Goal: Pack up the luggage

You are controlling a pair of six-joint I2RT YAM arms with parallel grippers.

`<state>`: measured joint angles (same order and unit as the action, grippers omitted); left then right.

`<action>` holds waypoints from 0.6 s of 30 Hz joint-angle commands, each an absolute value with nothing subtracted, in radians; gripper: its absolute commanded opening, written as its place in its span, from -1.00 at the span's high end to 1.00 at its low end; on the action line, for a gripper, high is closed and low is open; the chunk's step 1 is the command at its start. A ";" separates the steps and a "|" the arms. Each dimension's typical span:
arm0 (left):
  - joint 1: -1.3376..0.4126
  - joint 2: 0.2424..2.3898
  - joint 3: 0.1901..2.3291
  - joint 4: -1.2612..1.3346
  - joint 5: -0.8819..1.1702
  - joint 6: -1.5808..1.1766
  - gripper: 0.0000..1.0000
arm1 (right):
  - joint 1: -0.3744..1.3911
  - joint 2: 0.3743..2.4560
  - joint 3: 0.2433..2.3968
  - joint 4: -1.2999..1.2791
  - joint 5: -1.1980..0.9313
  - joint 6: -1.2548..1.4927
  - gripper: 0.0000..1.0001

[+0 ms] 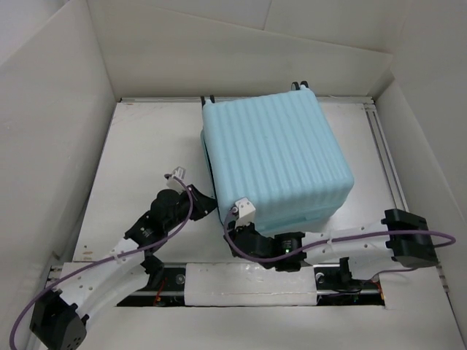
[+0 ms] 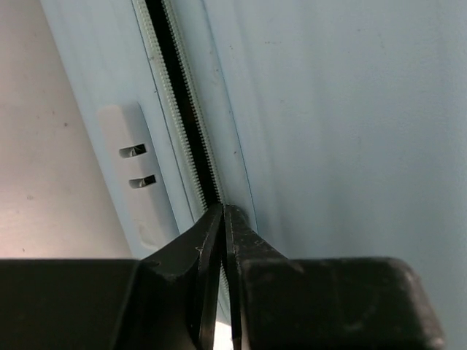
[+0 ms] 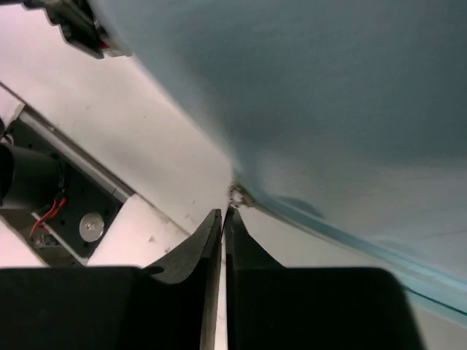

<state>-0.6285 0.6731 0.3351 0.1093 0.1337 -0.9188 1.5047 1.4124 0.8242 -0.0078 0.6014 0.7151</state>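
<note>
**Overhead view.** The luggage (image 1: pixel 273 157) lies flat and closed on the worktop (image 1: pixel 146 160), ribbed shell upward. The left arm (image 1: pixel 157 219) reaches the luggage's left side. The right arm (image 1: pixel 350 244) reaches its near-left corner. Neither pincer's fingertips can be made out here.

**Left wrist view.** This is the only view showing the zip track (image 2: pixel 186 124), two rows of teeth with a dark gap between them. A pale plate with two slots (image 2: pixel 135 171) sits just left of the track. The left pincer (image 2: pixel 223 209) is nearly closed, tips on the track. Whether anything is nipped between them cannot be told.

**Right wrist view.** The right pincer (image 3: pixel 225 213) is fully closed at the luggage's lower edge. A small metallic piece (image 3: pixel 237 194) sits just beyond the tips; contact cannot be confirmed.
</note>
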 commanded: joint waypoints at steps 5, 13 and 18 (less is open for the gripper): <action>-0.696 0.490 0.458 0.127 0.231 -0.956 0.56 | 1.749 1.269 0.893 -0.044 0.572 0.902 0.24; -0.696 0.495 0.791 -0.129 -0.214 -0.793 -0.70 | 1.775 0.923 0.881 -0.429 0.647 0.902 -0.44; -0.631 0.972 1.098 -0.138 -0.286 -0.690 -0.89 | 1.746 0.737 0.919 -0.648 0.874 0.935 0.17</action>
